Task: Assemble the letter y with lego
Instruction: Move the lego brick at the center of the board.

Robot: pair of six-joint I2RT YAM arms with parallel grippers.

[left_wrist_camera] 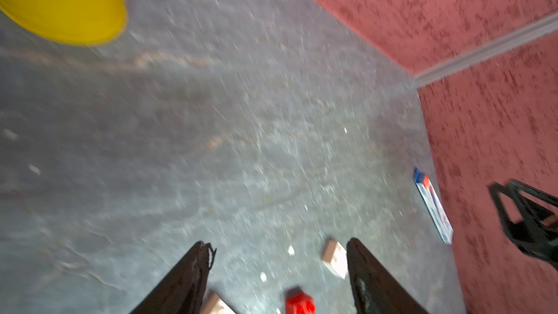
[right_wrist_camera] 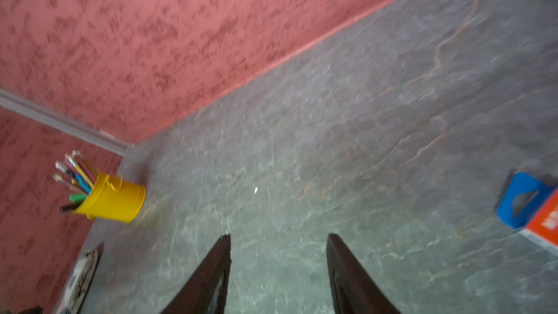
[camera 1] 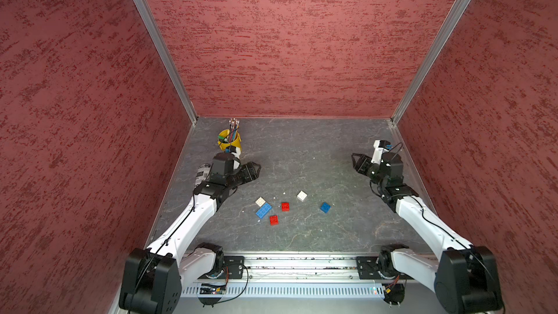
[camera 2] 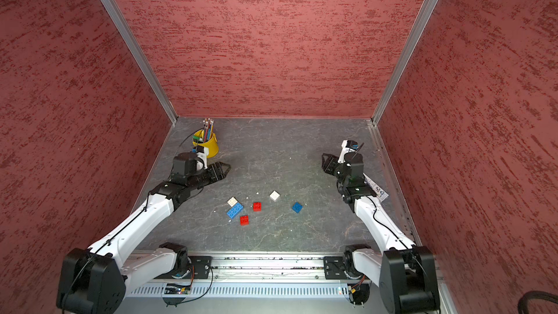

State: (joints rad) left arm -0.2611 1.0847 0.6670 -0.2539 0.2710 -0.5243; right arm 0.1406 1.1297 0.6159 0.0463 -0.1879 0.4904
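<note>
So the lego is lying loose near the middle of the table, every brick studs-up and none stacked on another. The only piece with a real long axis is the long blue brick. It's sitting flat and running diagonally, with its near end toward the left arm's side and its far end angling toward the right. A white brick is sitting right against its far-left edge, turned on the same diagonal. Two red bricks are lying just to the right of that pair, one a bit farther back and one closer to the robot. A second white brick and a square blue brick are sitting apart from the rest, over toward the right arm. The left gripper is hovering beyond the bricks and pointing in toward the middle. Its fingers are spread with nothing between them. The right gripper is hanging well off to the right, also spread and carrying nothing. A yellow pencil cup is standing in the far left corner behind the left arm, and a blue and orange box is lying by the right wall.
</note>
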